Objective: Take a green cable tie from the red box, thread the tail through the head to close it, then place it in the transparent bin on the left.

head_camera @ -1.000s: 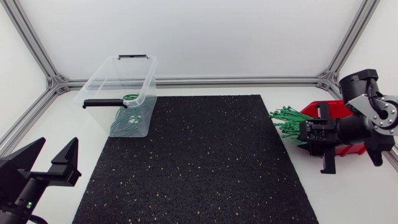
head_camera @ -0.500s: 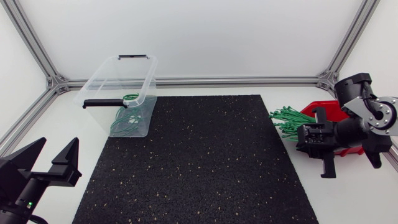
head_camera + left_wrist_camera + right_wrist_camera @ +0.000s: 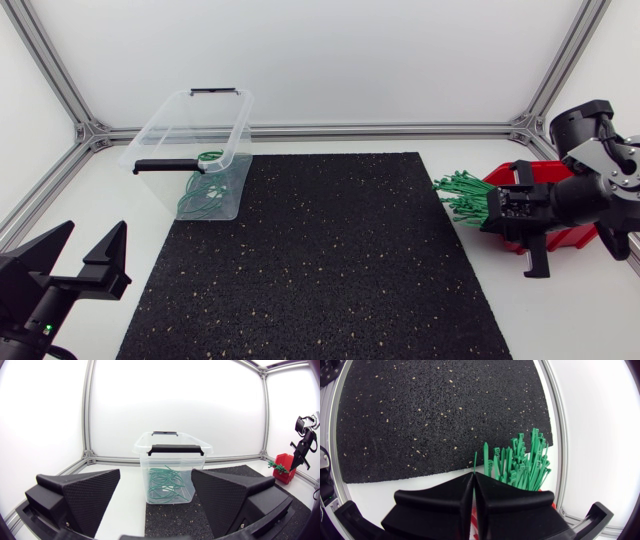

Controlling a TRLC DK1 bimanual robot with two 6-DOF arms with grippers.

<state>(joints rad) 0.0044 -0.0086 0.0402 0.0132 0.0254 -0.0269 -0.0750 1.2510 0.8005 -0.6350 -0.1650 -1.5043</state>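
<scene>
The right end effector (image 3: 473,479) pinches a green cable tie (image 3: 475,462) by the red box (image 3: 566,240) at the bench's right edge; the left end effector (image 3: 156,480) is spread.

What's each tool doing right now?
Left tool: open, holding nothing.
Right tool: closed on one green cable tie.

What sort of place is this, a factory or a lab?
Probably a lab test bench for robots: a left arm and right arm flank a black mat inside a metal frame, with a red box of green cable ties.
</scene>
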